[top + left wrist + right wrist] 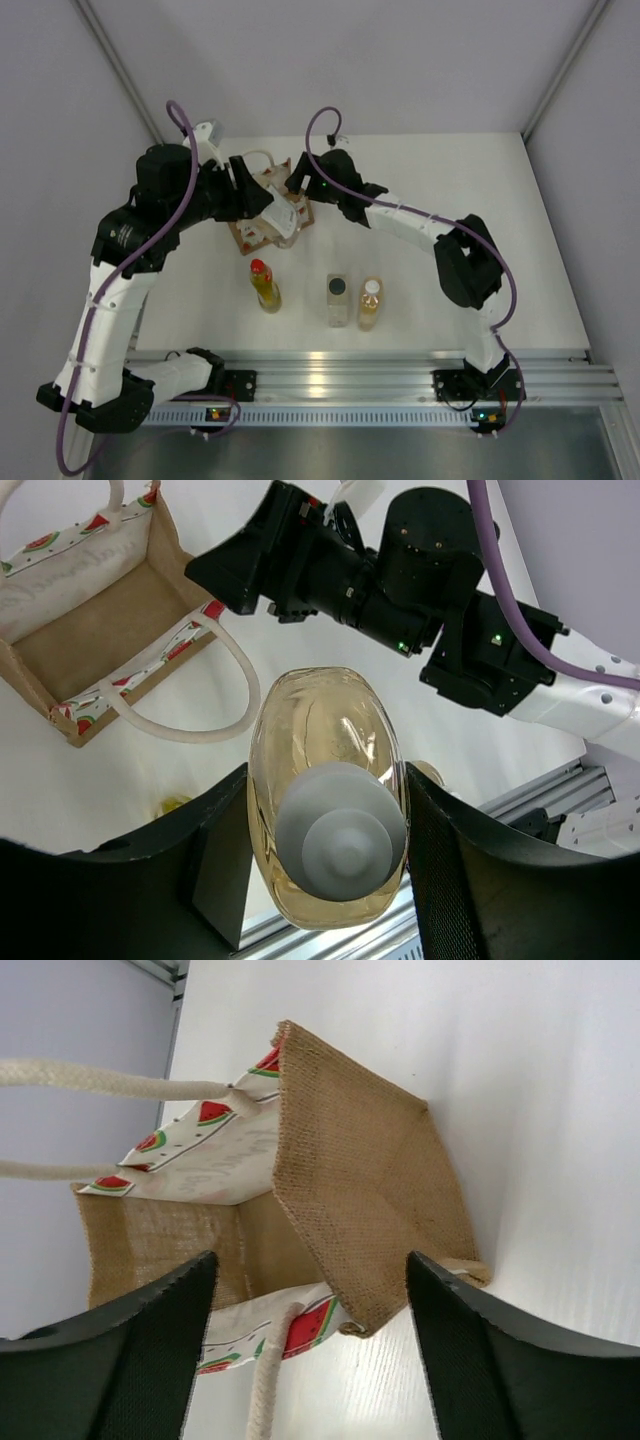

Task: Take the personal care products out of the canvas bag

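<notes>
My left gripper (272, 212) is shut on a white-capped bottle of amber liquid (285, 219) and holds it above the canvas bag (262, 228). In the left wrist view the bottle (325, 810) sits between the two fingers, below the tan bag (95, 630), whose inside looks empty. My right gripper (298, 186) is open at the bag's right end; in its wrist view the bag's burlap side (350, 1160) lies between the open fingers, untouched. On the table stand a red-capped bottle (263, 284), a squarish dark-capped bottle (338, 299) and a white-capped bottle (370, 302).
The bag's white looped handles (190, 720) hang loose over its rim. The right arm (400, 570) is close above the bag. An aluminium rail (350, 375) runs along the table's near edge. Grey walls close in the back and sides.
</notes>
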You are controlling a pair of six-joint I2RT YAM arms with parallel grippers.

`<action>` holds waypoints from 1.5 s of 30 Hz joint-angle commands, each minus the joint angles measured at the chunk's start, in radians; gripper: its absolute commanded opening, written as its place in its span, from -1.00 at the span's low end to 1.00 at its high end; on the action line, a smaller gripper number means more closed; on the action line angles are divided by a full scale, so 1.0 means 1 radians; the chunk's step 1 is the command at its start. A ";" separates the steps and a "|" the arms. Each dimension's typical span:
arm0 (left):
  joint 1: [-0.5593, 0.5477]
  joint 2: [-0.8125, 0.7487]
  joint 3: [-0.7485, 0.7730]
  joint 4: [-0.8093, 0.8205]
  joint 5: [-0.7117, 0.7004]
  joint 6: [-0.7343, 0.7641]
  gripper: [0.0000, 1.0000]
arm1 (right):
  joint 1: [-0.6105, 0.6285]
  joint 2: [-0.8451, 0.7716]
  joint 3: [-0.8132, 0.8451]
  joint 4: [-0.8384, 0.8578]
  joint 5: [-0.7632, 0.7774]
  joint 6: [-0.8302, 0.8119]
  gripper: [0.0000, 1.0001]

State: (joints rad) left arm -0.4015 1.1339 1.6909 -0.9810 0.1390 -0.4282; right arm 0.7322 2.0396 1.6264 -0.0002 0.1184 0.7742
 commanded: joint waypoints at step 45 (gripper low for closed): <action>-0.642 0.024 -0.634 0.364 -0.817 -0.346 -1.00 | -0.146 -1.102 -0.841 -0.231 0.119 -0.343 0.99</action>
State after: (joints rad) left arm -1.0378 1.1641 1.0664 -0.7982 -0.6189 -0.7383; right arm 0.5926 0.9752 0.7944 -0.2337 0.2478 0.4377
